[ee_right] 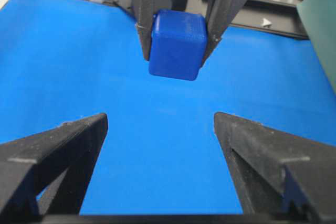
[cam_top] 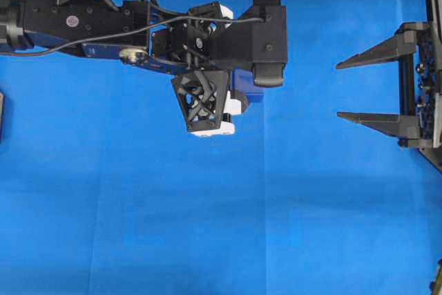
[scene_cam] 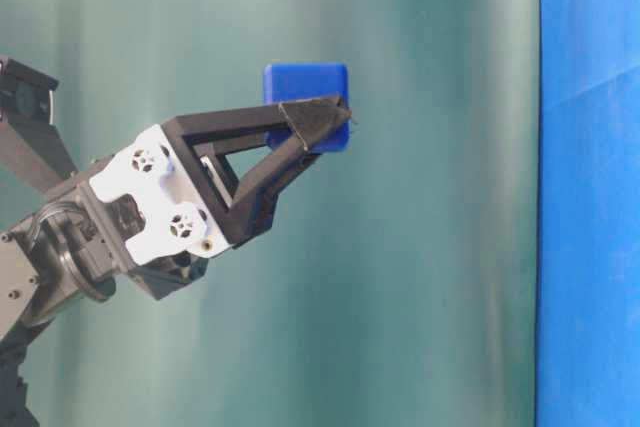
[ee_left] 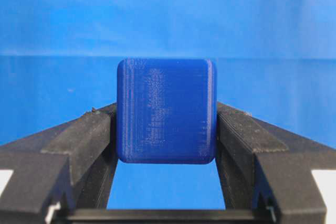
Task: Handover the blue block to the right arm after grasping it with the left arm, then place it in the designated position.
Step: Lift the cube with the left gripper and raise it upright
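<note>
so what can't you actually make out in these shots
- Blue block, overhead view: mostly hidden under the left pincer and its arm.
- Right pincer, overhead view: arm cut off by the right edge.
- Designated position: no marking on the blue cloth in any view.

Setting: robotics lab / test bench. Evidence: work surface fully covered w/ plain blue cloth [cam_top: 207, 226]; plain teal-green backdrop [scene_cam: 420, 247] fills most of table-level view; black frame rail [ee_right: 273, 17] runs along top of right wrist view, w/ blurred indoor lab clutter behind it at upper right.
</note>
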`<state>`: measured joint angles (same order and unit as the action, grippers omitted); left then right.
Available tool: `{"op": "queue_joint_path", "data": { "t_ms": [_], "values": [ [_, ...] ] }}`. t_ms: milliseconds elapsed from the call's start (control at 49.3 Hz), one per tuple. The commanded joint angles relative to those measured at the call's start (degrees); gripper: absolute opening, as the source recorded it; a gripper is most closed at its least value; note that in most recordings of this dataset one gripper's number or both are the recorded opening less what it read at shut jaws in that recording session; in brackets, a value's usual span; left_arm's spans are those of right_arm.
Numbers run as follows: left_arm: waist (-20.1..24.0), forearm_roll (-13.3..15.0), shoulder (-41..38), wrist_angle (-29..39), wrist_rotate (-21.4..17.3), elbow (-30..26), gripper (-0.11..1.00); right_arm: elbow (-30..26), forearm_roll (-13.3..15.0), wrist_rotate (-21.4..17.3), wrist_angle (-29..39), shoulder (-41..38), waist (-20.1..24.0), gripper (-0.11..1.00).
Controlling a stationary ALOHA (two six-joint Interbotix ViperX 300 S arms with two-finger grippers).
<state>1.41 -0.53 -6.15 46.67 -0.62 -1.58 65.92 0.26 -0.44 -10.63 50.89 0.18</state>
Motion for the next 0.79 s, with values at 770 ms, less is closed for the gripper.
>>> {"op": "queue_joint_path", "data": {
  "t_ms": [770],
  "values": [
    [-5.01,-0.09,20.74,-36.30,2.37,25.84,0.46,-2.20,-0.09,0.00,-0.26,-0.26,0.00,0.93]
  ]
}}
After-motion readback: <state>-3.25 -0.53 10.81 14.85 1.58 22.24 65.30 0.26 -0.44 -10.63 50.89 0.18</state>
